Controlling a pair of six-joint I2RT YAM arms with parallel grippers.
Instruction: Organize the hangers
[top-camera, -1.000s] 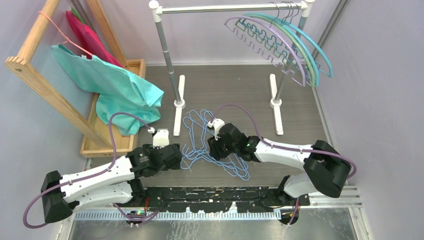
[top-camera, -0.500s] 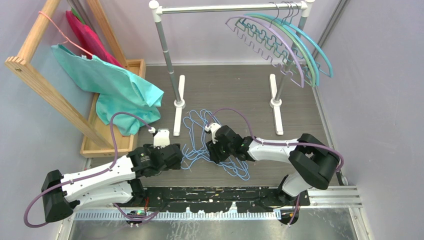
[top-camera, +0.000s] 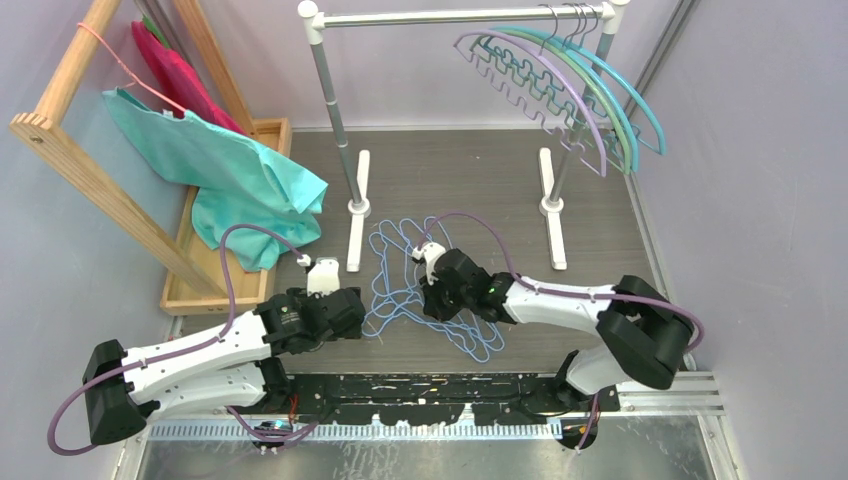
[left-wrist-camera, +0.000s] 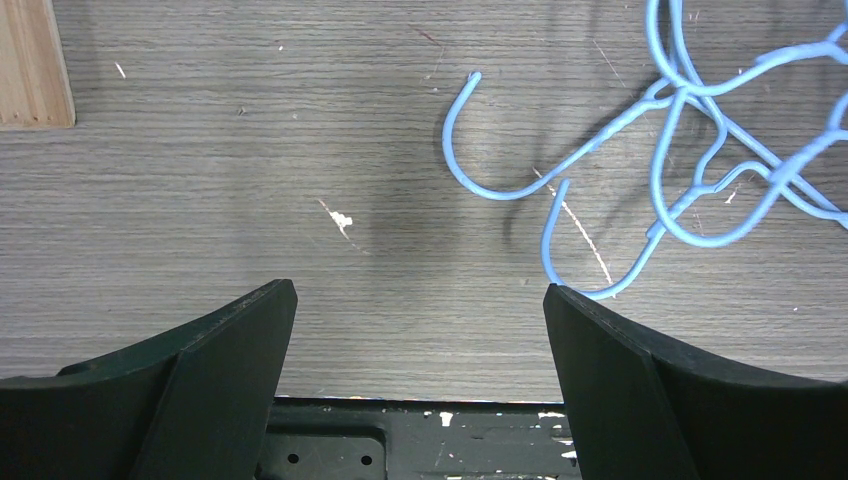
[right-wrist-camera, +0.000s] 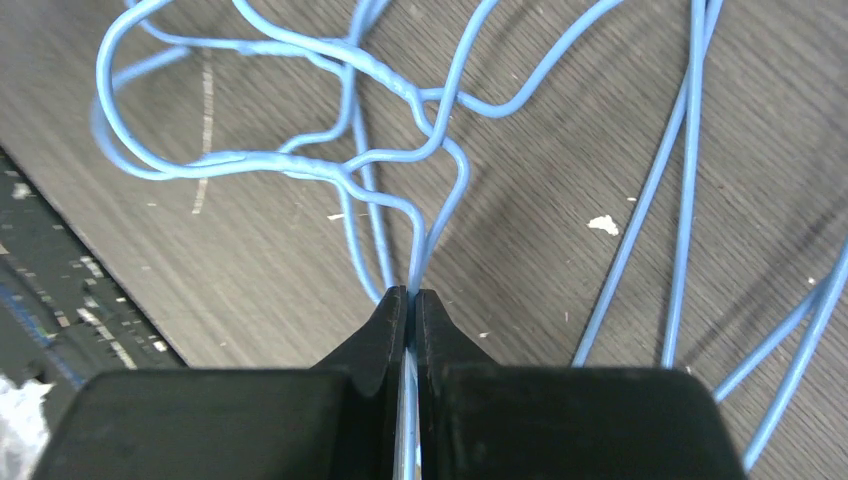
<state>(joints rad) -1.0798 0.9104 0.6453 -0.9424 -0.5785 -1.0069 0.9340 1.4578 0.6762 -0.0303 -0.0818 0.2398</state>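
A tangle of light-blue wire hangers (top-camera: 400, 285) lies on the table between the two arms; it also shows in the right wrist view (right-wrist-camera: 350, 160) and its hooks in the left wrist view (left-wrist-camera: 600, 180). My right gripper (top-camera: 432, 300) is shut on a wire of one light-blue hanger (right-wrist-camera: 412, 300) in the pile. My left gripper (top-camera: 352, 318) is open and empty, low over the table just left of the pile. Larger arched purple, green and teal hangers (top-camera: 560, 80) hang at the right end of the rail (top-camera: 450, 16).
A wooden rack (top-camera: 90, 150) at the left carries a thin pink hanger with a teal garment (top-camera: 240, 175). A wooden tray (top-camera: 200, 280) sits below it. The rail's white feet (top-camera: 357, 205) stand just behind the pile.
My right gripper has shifted slightly within the pile, with the pile's wires moving a little. The left arm has not moved.
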